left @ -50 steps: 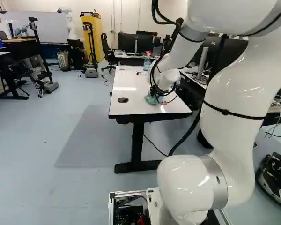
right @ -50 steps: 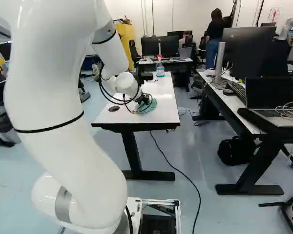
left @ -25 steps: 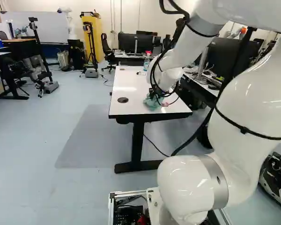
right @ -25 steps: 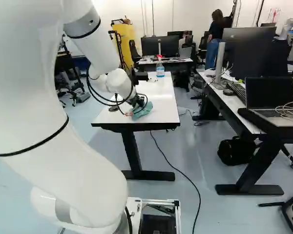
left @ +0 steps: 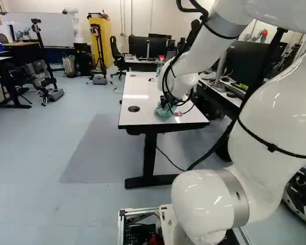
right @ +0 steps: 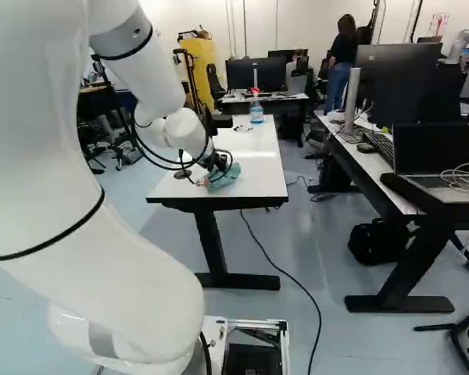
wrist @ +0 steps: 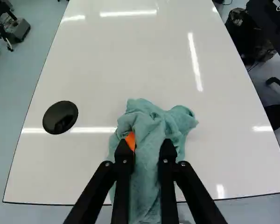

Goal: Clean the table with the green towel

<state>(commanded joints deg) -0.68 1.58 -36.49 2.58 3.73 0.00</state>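
Green towel [wrist: 151, 128] lies bunched on the near part of the white table [left: 135, 121], right of a round black disc [left: 134, 108] (a spray bottle [right: 256, 112] stands at the far end). The gripper [right: 218, 163] has its fingers partly apart, pinching the cloth from both sides, with a bit of orange pad [wrist: 130, 140] showing.

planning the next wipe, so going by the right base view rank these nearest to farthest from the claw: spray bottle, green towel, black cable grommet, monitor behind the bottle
1. green towel: gripped in the claw
2. black cable grommet: in the table, left of the towel
3. spray bottle: at the table's far end
4. monitor: beyond the bottle
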